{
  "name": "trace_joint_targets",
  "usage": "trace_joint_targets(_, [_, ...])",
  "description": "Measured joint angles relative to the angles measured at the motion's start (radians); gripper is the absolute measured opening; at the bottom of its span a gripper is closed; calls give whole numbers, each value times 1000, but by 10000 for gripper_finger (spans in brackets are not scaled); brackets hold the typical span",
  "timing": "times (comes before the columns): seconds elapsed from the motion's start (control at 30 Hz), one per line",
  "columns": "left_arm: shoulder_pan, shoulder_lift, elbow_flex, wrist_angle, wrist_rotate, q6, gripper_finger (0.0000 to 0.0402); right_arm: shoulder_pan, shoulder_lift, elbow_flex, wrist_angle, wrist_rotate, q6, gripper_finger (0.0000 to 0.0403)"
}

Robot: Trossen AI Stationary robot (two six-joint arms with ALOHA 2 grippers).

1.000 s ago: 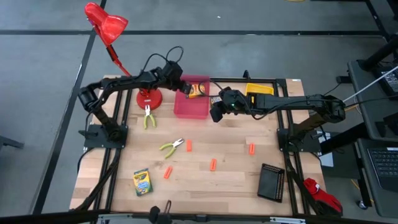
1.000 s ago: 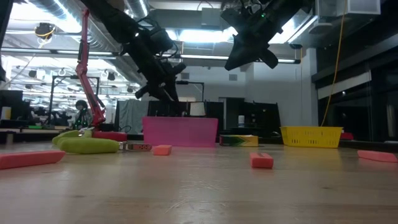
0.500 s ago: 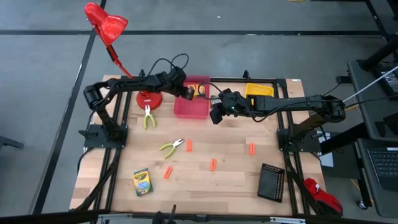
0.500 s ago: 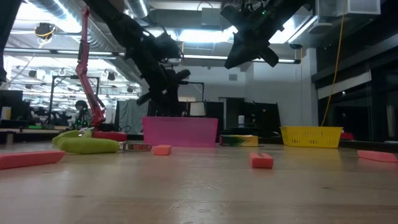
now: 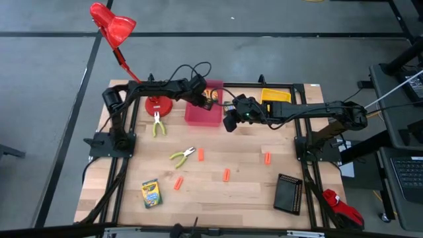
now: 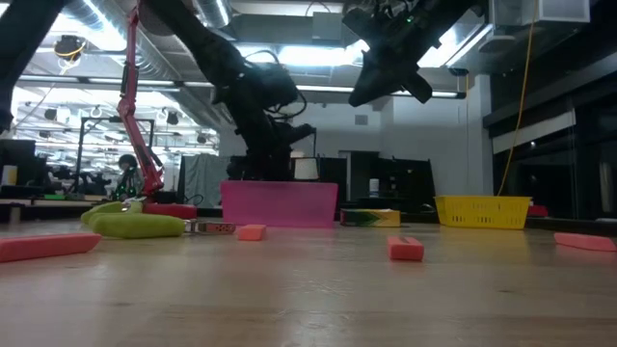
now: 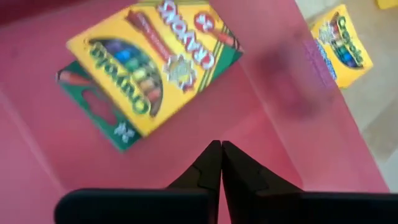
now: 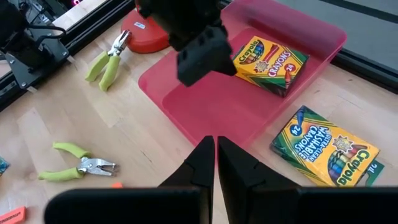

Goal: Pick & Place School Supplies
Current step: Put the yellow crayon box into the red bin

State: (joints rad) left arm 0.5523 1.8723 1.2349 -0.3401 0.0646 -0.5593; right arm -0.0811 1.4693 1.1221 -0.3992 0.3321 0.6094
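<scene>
Left hand [image 5: 200, 98] closed and empty over pink bin [image 5: 213, 119], crayon box [image 8: 270, 64] lying inside bin, second box [image 8: 326, 149] on desk [image 5: 231, 195] just beside it, right hand [image 5: 229, 121] closed, empty, beside bin, pliers [image 5: 157, 123], orange pieces [image 5: 226, 175] scattered nearer front

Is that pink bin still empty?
No, a crayon box lies inside the pink bin; another crayon box sits outside it.

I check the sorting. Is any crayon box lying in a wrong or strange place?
One crayon box lies on the table just outside the pink bin, while another crayon box lies inside it. A third sits far off.
</scene>
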Motion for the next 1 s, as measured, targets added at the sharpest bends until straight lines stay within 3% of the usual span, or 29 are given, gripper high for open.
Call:
trace_joint_targets(0.17, [5, 72, 77, -112, -29, 38, 3, 4, -10, -1, -25, -6, 0, 23])
trace_joint_targets(0.77, [88, 107, 140, -128, -149, 85, 2, 13, -100, 0, -82, 92, -13, 23])
trace_joint_targets(1.0, [80, 21, 139, -148, -24, 218, 2, 61, -209, -11, -310, 205, -15, 23])
